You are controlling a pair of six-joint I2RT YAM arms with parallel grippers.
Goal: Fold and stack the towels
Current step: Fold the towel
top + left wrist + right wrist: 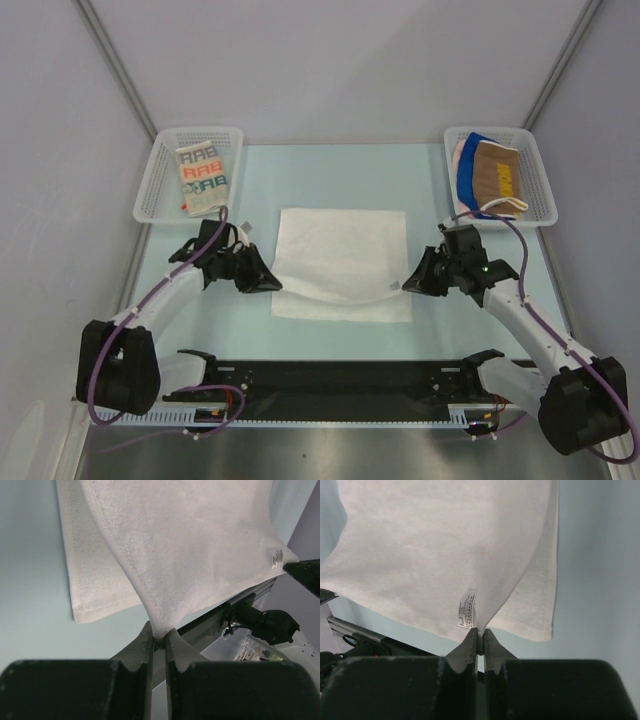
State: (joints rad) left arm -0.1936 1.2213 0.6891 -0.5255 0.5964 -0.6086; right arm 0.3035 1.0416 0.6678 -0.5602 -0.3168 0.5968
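**A:** Where is the white towel [340, 250] right now?

**B:** Mid-table [250, 180], between the two arms. Most of it lies flat. One edge is raised and sags in a shallow curve from one claw to the other.

**A:** And the claws?

**B:** Both are clenched on cloth. The left gripper [159, 640] pinches its left corner. The right gripper [479, 637] pinches its right corner, just beside the care label [466, 611]. In each wrist view the fabric rises straight out of the closed fingertips, with a flat layer on the table underneath.

**A:** Which way does the rest of the towel lie from them?

**B:** Away, toward the far side. The held edge runs left to right, so I'd judge the fold line should run the same way. Both arms would then lay that edge down toward the near side, together, until it meets the near edge. Each arm is nearest its own corner, so neither has to cross over.

**A:** What could go wrong?

**B:** If one arm leads, the edge will probably land skewed.

**A:** And the stack?

**B:** One folded cream lettered towel [203, 178] sits in the far-left basket [150, 190]. The far-right basket [540, 195] holds a loose pile with a brown towel [497, 175] on top and blue and pink ones under it. This towel looks almost folded in half.
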